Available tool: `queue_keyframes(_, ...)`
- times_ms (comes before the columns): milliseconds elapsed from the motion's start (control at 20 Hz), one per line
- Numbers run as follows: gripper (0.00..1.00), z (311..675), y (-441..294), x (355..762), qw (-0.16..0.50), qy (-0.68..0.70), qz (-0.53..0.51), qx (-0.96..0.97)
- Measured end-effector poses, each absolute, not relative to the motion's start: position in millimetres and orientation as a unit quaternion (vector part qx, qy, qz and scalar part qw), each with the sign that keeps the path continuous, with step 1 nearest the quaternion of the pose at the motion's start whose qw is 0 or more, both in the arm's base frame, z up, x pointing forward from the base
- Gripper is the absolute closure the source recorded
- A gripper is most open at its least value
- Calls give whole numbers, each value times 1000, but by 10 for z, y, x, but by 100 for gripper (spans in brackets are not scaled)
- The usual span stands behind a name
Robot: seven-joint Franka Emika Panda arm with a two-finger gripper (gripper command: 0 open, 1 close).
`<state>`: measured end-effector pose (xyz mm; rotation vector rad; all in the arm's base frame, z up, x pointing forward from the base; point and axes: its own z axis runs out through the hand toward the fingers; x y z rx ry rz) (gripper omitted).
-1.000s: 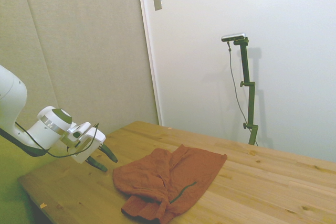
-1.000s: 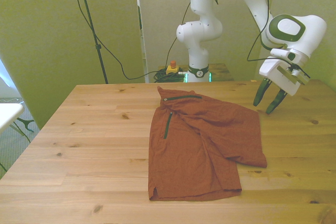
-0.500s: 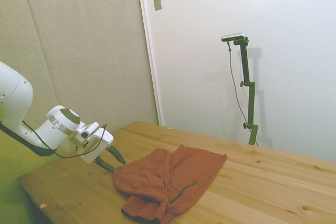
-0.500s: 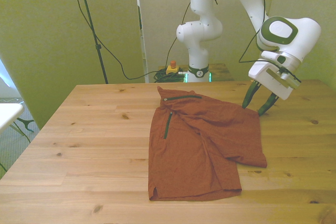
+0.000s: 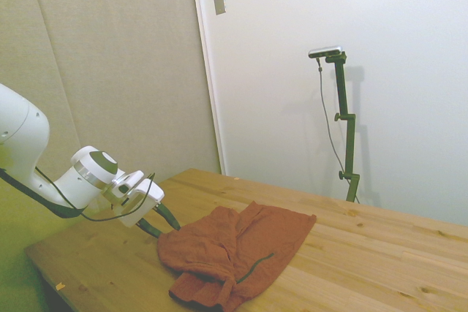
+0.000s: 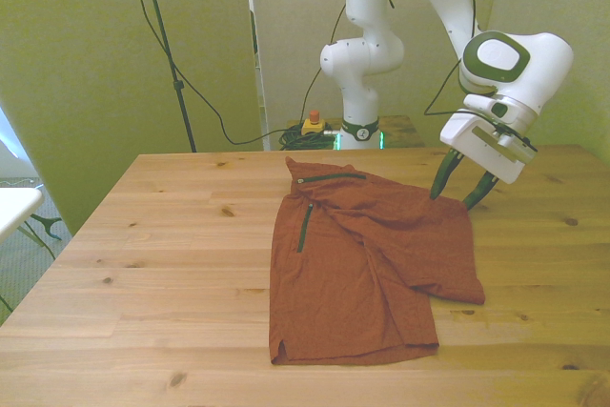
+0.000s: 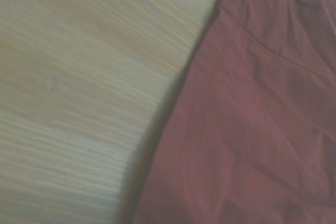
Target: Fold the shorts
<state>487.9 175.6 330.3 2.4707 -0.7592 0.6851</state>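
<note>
Lying on table (image 6: 143,235), shorts (image 6: 367,259) edge directly under spread claw (image 6: 456,190), front view's right.

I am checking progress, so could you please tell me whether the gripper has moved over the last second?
Yes. In the front view the gripper has shifted toward that view's left, from over bare table to the edge of the shorts, its fingers open.

The claw (image 6: 454,194) hangs at the far corner of the shorts (image 6: 372,264) on the front view's right, fingertips spread just over that edge. From there the shorts spread away toward the table's (image 6: 143,264) middle and near edge, lying flat on it. Bare table lies beyond the claw on the front view's right.
</note>
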Motion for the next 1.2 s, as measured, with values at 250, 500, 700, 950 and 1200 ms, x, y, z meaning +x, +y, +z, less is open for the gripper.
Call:
queue_keyframes(250, 0, 3300, 1569, 4949, 230, -292, 247, 895)
queue_keyframes(500, 100, 3297, 1559, 4950, 230, -292, 246, 895)
queue_keyframes(700, 100, 3295, 1553, 4946, 228, -293, 246, 895)
queue_keyframes(950, 100, 3259, 1570, 4922, 217, -293, 247, 898)
queue_keyframes(1200, 100, 3210, 1597, 4889, 211, -286, 251, 900)
